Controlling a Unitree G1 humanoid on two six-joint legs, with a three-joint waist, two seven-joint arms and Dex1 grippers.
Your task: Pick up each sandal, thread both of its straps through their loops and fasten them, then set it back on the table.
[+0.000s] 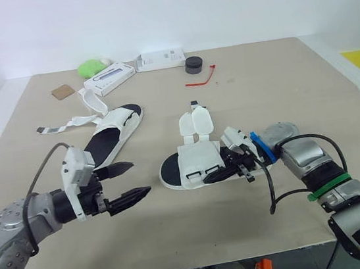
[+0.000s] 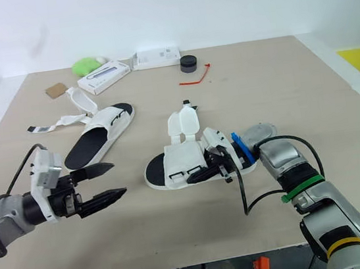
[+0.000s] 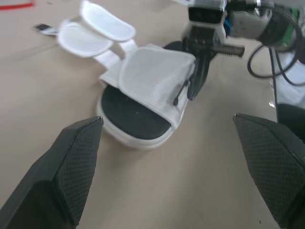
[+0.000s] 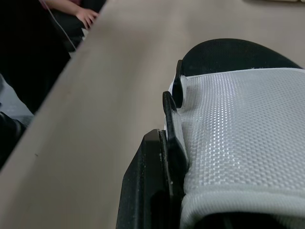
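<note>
While the near sandal (image 1: 194,164) lies flat on the pale, matte counter (image 1: 273,89) in front of you, your right gripper (image 1: 211,175) reaches to it from the right. Its black fingers (image 4: 147,191) are pressed close together on the near edge of the sandal's white upper (image 4: 238,143). This upper is a fine mesh with a small honeycomb weave, and it arches over the middle of the sole. Just beside the fingers you see two thin black loops (image 4: 176,88) of hard plastic standing at that edge. The black, smooth insole (image 3: 136,117) shows at the sandal's left end. Its two straps (image 1: 199,120), white and with rounded ends, are unfastened and lie folded out on the counter on the far side.

Your left gripper (image 1: 139,177) hovers over the counter to the left of this sandal, apart from it. Its fingers (image 3: 66,167) are spread wide and hold nothing; they are wedge-shaped, with a dimpled grid on the pads.

The far sandal (image 1: 110,135) lies further left and further back, also white with a black insole. One long strap (image 1: 66,125) of it trails flat over the counter to the left.

Along the back of the counter you have a bright green lump (image 1: 91,68), a long white box (image 1: 109,79), a second white box (image 1: 160,59), a short black cylinder (image 1: 193,64), a thin red tie (image 1: 207,75) and a small brown card (image 1: 63,91).
</note>
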